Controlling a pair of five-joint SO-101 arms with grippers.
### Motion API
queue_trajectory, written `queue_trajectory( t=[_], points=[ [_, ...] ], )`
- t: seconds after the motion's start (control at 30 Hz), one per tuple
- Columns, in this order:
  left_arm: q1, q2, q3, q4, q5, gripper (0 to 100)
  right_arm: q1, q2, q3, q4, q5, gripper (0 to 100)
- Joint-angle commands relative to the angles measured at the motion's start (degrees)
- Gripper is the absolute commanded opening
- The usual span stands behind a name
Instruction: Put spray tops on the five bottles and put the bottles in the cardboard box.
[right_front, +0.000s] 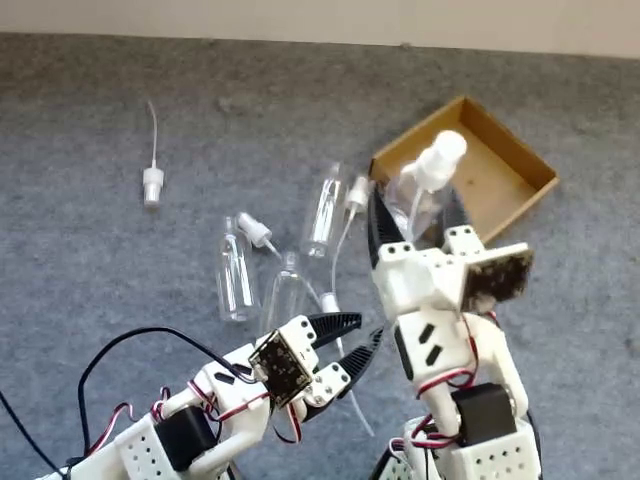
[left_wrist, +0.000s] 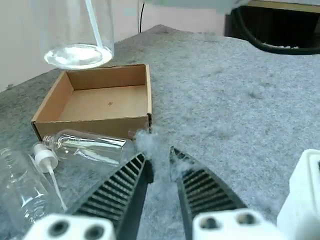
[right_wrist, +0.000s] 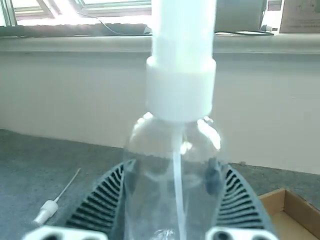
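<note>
The clear bottle (right_wrist: 172, 170), with a white spray top (right_wrist: 181, 75) on its neck, stands upright in the right end effector (right_front: 414, 205), whose two fingers are clamped against its sides and hold it up off the surface. The open cardboard box (right_front: 500, 150) sits just beyond and below this end effector. The left end effector (left_wrist: 157, 155) hangs low over the grey surface (right_front: 100, 300) with its fingers a little apart and nothing between them. Just ahead of it, between it and the box, a second clear bottle (left_wrist: 90, 147) lies on its side. Another bottle (right_front: 233, 270) lies farther off, and a loose spray top (right_front: 152, 183) lies well apart from both end effectors.
</note>
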Motion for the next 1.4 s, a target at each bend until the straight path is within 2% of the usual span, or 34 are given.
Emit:
queue_trajectory(
  t=[0.0, 0.13, 0.27, 0.33, 0.53, 0.77, 0.9, 1.2, 1.37],
  points=[
    [0.8, -0.4, 1.0, -4.7, 0.4, 1, -5.1, 3.8, -4.5, -1.4, 0.4, 12.8],
    [0.8, -0.4, 1.0, -4.9, 0.4, 1, -9.9, 3.4, -4.5, -1.2, -0.4, 12.8],
    [-1.0, -0.4, 1.0, -5.0, 0.3, 1, -13.0, -0.2, -3.1, 2.2, -9.3, 12.8],
    [-3.3, -0.4, 1.0, -5.0, 0.5, 1, -13.2, -2.7, -2.6, 4.4, -11.0, 12.8],
    [-4.3, -0.4, 1.0, -5.0, 0.6, 1, -13.1, -6.6, 0.0, 5.1, -5.8, 12.8],
    [-2.2, -0.4, 1.0, -5.0, 0.6, 1, -13.0, -6.6, 1.5, 4.7, -5.6, 12.8],
    [0.6, -0.4, 0.8, -5.1, 0.4, 1, -8.2, -6.8, 1.8, 4.8, -5.9, 12.8],
    [-5.0, -0.4, 0.7, -11.1, 0.6, 1, -7.3, -7.1, 1.9, 5.1, -6.0, 12.8],
    [-5.8, -0.4, 0.9, -13.0, 0.6, 1, -7.4, -7.1, 4.4, 5.8, -6.0, 12.8]
  ],
)
